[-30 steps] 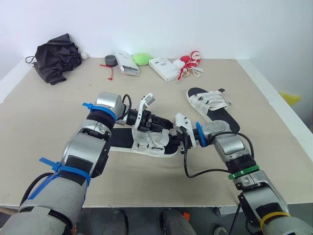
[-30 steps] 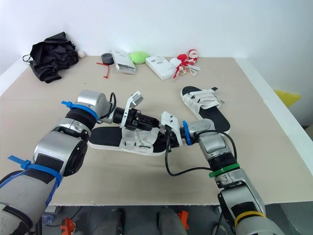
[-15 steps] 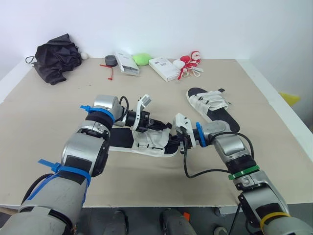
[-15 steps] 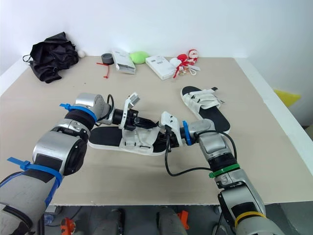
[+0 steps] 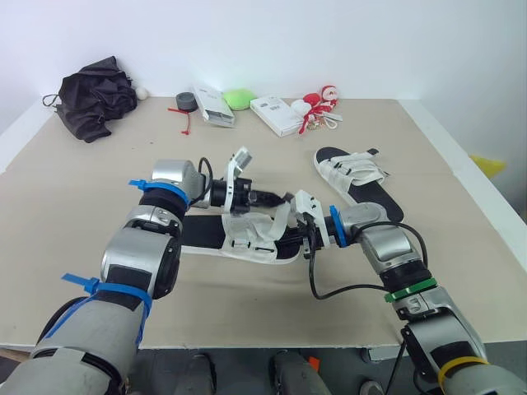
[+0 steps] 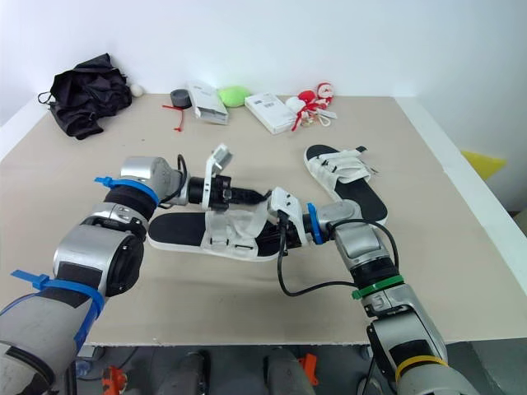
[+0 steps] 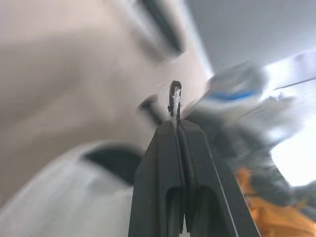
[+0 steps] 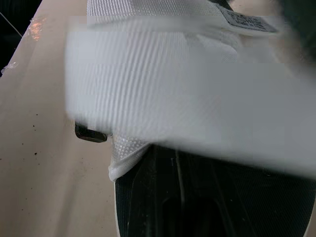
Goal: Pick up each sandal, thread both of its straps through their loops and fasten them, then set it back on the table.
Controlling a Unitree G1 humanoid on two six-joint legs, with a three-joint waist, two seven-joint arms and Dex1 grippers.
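Desk (image 5: 74, 214): pale beige top, both arms reaching in over its middle. Near sandal (image 5: 216, 235): black footbed, white straps, lying on its sole directly under both claws, toe end toward the right claw. Far sandal (image 5: 356, 176): same make, beyond the right claw and well apart from it, straps lying across the footbed. Black cloth heap (image 5: 95, 95): far out past the left claw, well apart, no part in the job. Two white boxes (image 5: 277, 115) on the far edge, beyond both claws. Left claw (image 5: 278, 197): just above the near sandal's upper, pressed together and pinching the free end of one strap (image 7: 175, 98), which rises from the upper to the tips. Right claw (image 5: 298, 234): low at the near sandal's edge, just beside the left claw; spread or closed, cannot tell. Judged step: first strap being drawn toward its loop, nothing fastened on this sandal yet. Risks: the pinch takes only the very tip of the strap, so a pull at an angle could let it slip free; the sandal is light and a hard pull may drag or tip it unless the right claw braces it; the two claws work close together and could knock each other. Writing: a small sewn tag (image 8: 244, 20) on the white webbing carries print, too small to read; box print likewise unreadable.
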